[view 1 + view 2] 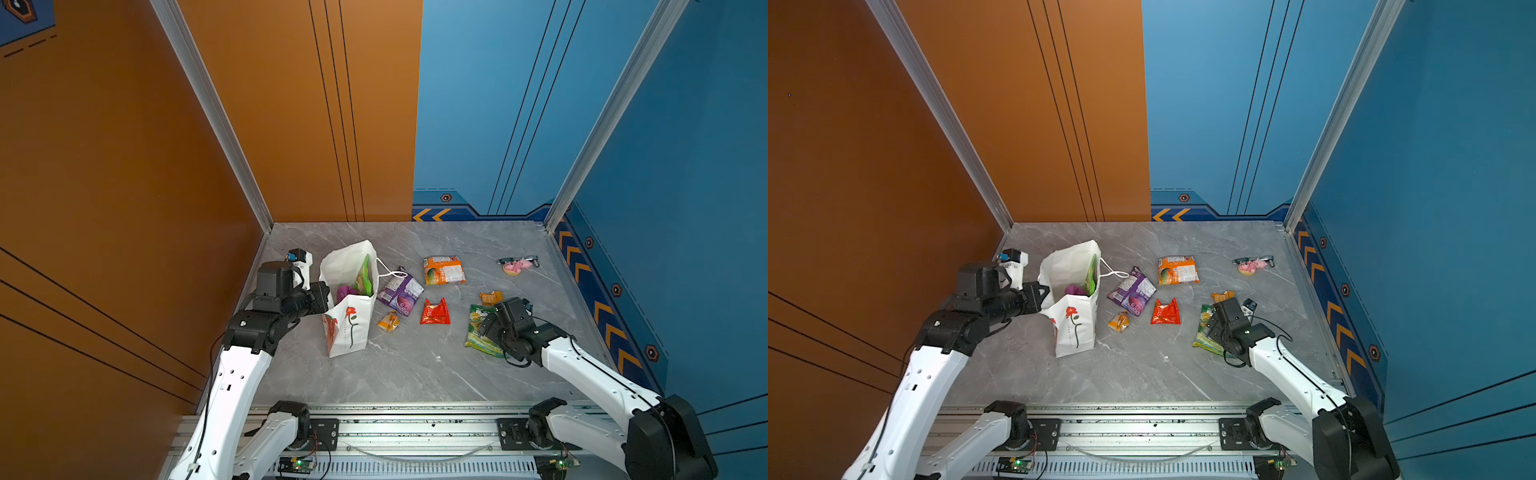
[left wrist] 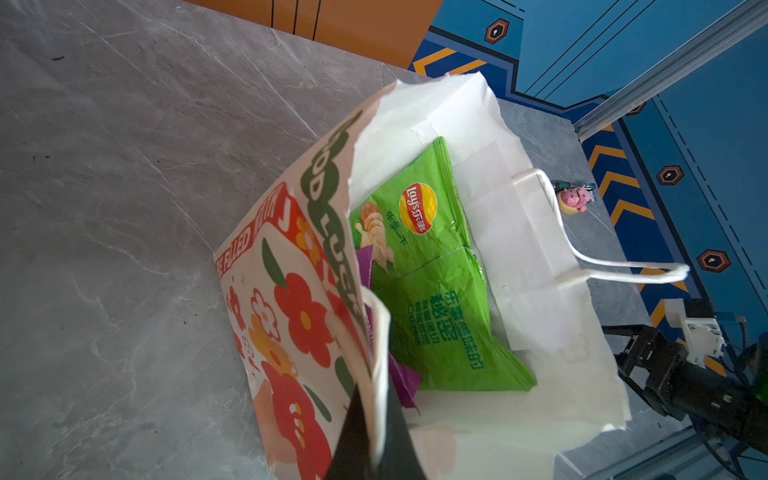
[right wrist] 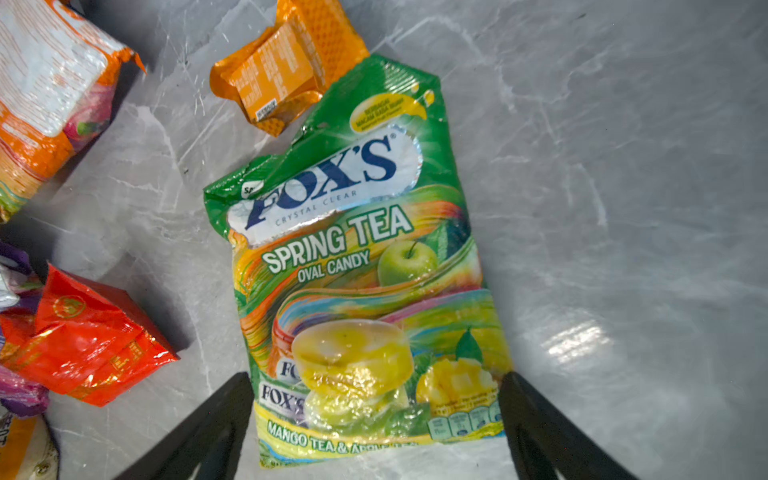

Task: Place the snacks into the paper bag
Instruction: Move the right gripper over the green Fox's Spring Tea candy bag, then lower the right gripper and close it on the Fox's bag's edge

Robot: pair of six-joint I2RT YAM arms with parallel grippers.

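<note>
Left end effector (image 2: 376,419): clamped on bag (image 2: 519,249) rim.
Right end effector (image 3: 374,380): held wide astride candy packet (image 3: 357,257), near right.

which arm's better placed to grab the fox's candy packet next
Right. The right hand is open with a finger either side of the candy packet, while the left hand is shut on the paper bag at its rim, holding its mouth open.

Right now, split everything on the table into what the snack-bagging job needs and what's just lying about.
Job: paper bag; green packet and magenta packet already inside; purple packet, orange packet, red packet, green-yellow candy packet, two small orange packets out on the table.
Lying about: pink toy figurine.
</note>
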